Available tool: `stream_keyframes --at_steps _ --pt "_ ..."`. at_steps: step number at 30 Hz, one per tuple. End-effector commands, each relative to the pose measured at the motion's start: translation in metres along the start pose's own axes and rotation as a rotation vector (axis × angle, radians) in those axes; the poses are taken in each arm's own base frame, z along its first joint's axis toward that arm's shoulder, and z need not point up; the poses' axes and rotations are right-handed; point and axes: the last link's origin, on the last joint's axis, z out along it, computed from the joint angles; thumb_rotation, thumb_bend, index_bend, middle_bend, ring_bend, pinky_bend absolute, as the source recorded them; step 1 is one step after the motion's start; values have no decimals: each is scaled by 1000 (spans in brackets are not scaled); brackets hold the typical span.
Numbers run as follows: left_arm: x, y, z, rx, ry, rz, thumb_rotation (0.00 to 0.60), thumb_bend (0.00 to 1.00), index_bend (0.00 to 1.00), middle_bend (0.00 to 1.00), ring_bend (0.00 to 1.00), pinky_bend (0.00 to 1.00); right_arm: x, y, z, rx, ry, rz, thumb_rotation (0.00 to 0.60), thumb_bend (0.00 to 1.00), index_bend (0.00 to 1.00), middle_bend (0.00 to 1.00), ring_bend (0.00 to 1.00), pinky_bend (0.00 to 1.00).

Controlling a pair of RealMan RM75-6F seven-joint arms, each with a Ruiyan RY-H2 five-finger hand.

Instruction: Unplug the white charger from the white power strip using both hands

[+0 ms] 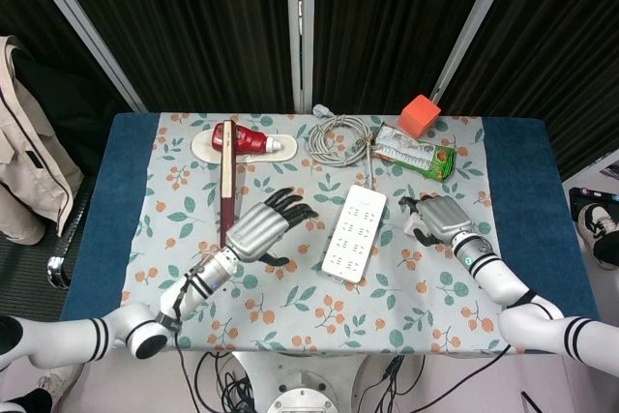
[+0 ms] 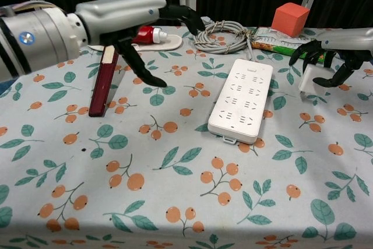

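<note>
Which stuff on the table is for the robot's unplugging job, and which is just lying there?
For the job:
white charger, held by right hand
white power strip
left hand

Just lying there:
red cube
coiled cable
snack packet
red tube
wooden stick

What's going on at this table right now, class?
The white charger is already out of the white power strip. The right hand grips the charger on the tablecloth beside the strip. The left hand hovers open, touching nothing. The strip lies flat with all its sockets empty.
</note>
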Motion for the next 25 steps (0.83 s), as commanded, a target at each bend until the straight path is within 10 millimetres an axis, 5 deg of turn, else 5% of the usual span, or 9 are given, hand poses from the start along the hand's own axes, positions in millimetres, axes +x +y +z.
stream_keyframes --at_steps 1,6,13,19,25 --pt "11 -21 -18 79 37 -3 600 112 172 180 94 79 6 -2 -4 -1 27 4 600 235 0 37 1 142" --pt "28 -67 -63 246 103 3 600 106 172 180 95 79 20 5 -24 -6 118 -1 600 246 0 14 0 117" --pt "50 -130 -174 543 178 31 600 105 172 180 94 79 26 33 -94 -28 347 30 600 272 0 120 0 139" --pt "65 -139 -253 708 246 75 600 104 172 179 94 78 18 61 -160 -84 462 59 600 285 0 140 0 155" --pt "67 -121 -301 782 294 112 600 104 172 180 94 73 -3 71 -213 -143 524 89 600 289 0 118 0 155"
